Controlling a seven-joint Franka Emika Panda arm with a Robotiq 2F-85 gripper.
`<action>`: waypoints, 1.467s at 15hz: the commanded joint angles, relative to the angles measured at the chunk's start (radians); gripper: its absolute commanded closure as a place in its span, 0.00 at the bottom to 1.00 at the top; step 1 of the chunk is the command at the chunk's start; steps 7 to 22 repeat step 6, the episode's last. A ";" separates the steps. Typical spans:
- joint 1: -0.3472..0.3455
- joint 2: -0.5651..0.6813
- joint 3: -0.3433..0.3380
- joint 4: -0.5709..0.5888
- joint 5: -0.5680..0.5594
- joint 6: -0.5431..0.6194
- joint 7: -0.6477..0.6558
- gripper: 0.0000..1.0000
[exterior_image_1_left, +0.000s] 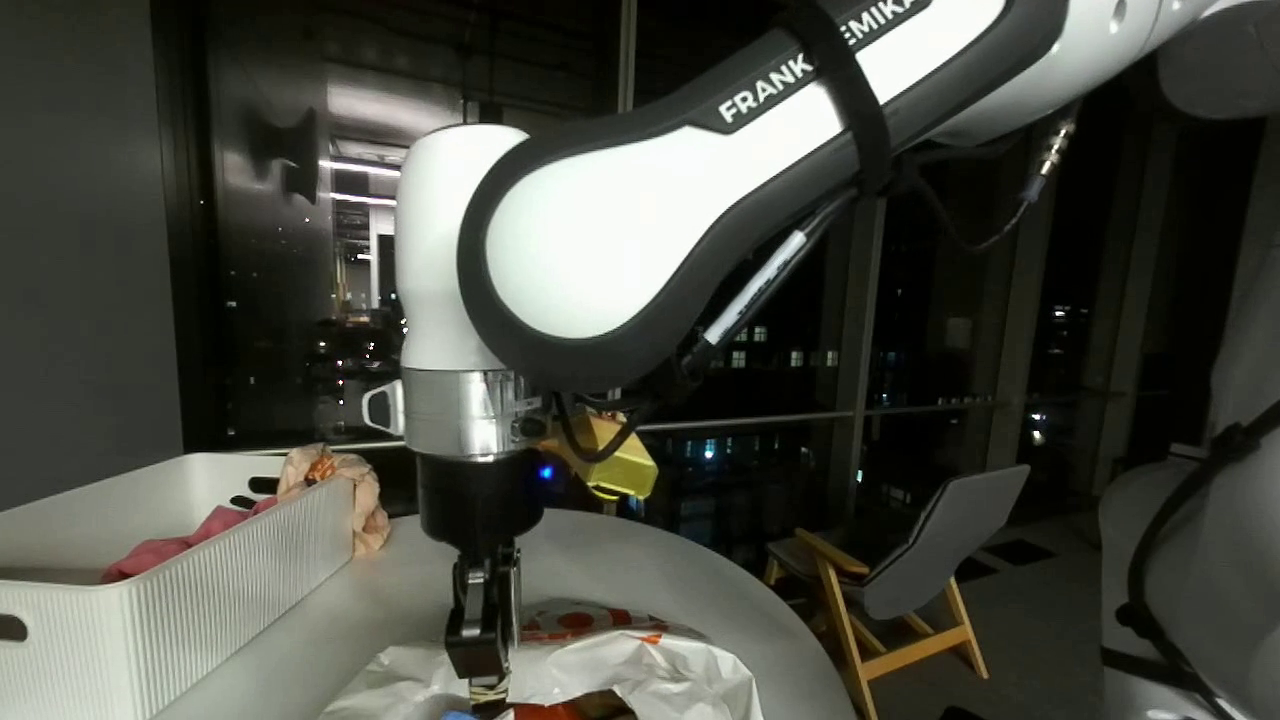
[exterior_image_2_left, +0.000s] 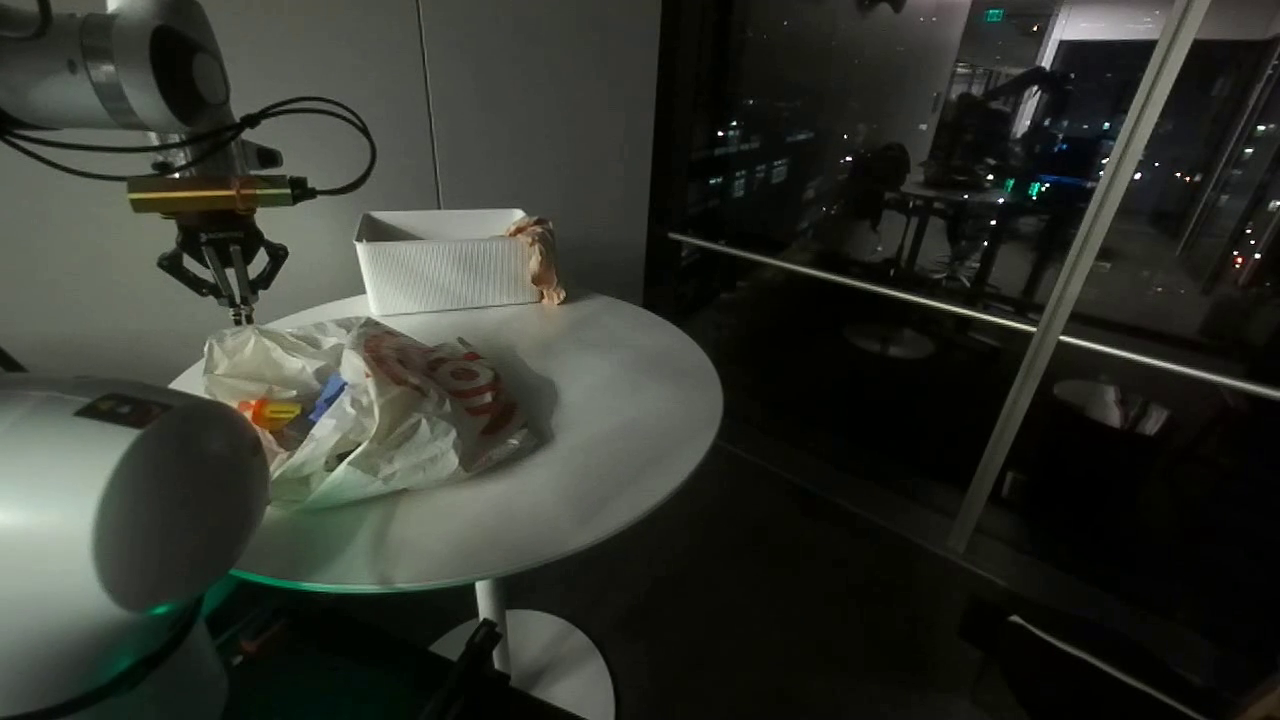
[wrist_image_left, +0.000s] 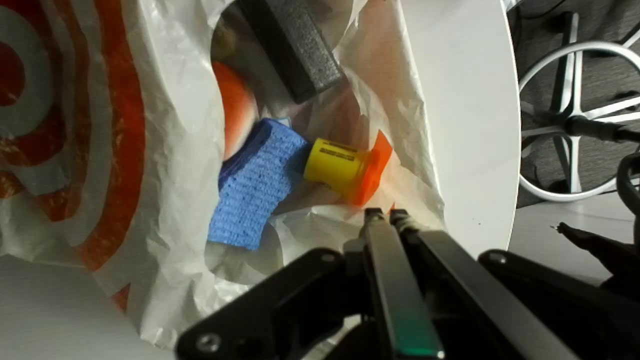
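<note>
My gripper (wrist_image_left: 386, 214) points down with its fingertips almost together, a thin gap between them and nothing seen in it. It also shows in both exterior views (exterior_image_1_left: 488, 690) (exterior_image_2_left: 243, 318), above the edge of a white plastic bag (exterior_image_2_left: 410, 430) with red print. The open bag (wrist_image_left: 175, 165) lies on its side in the wrist view. In its mouth are a yellow container (wrist_image_left: 334, 165) with an orange lid (wrist_image_left: 374, 170), a folded blue cloth (wrist_image_left: 257, 187), a dark grey block (wrist_image_left: 297, 50) and a partly hidden orange-and-white thing (wrist_image_left: 235, 107). The yellow container is nearest to the fingertips.
A round white table (exterior_image_2_left: 630, 390) bears the bag and a ribbed white bin (exterior_image_2_left: 450, 275). A peach cloth (exterior_image_2_left: 540, 260) hangs over the bin's end, and a pink cloth (exterior_image_1_left: 190, 540) lies inside. A grey chair (exterior_image_1_left: 930, 550) stands beyond the table. A wheeled chair base (wrist_image_left: 575, 125) is beside it.
</note>
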 joint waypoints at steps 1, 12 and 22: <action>0.004 0.017 -0.036 0.016 0.028 -0.073 0.023 0.61; -0.004 0.041 -0.065 -0.001 0.075 -0.106 0.065 0.23; -0.004 0.041 -0.065 -0.001 0.075 -0.106 0.065 0.23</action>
